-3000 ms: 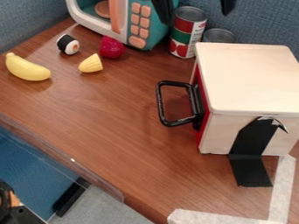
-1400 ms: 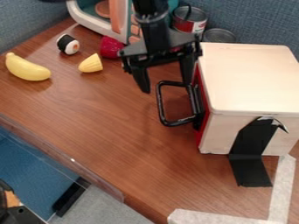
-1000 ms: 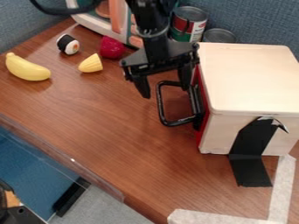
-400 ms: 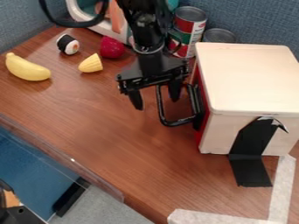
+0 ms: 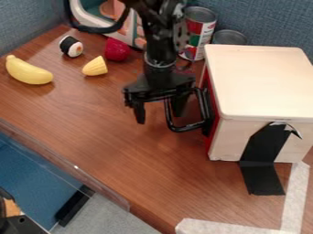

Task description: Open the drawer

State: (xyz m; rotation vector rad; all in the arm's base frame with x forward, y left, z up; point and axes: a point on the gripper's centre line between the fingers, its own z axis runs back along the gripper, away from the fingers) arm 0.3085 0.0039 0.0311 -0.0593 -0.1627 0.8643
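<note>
At the near right, laid in a corner on the table [image 5: 110, 137], pale tape [image 5: 229, 229]. Along the near left edge, a clear panel [image 5: 76, 168]. Farther in at the right, joined by a black strip [image 5: 263, 157] to the wood, a pale box [image 5: 263, 84], with a red-fronted drawer [image 5: 212, 137] on its left side, shut. Standing out leftward from it, a black handle [image 5: 186, 128]. Over this, one finger on either side of its outer bar, the gripper [image 5: 159, 119], parted and not clenched; cannot tell whether touching. Between handle and near left edge, a broad span of wood for moving; rightward, the drawer front close by. Beyond, at the far left, a banana [image 5: 27, 71], yellow piece [image 5: 94, 67], sushi roll [image 5: 71, 46] and red fruit [image 5: 116, 49]; behind, a toy microwave [image 5: 81, 13], and beyond the box, two cans [image 5: 198, 34].
</note>
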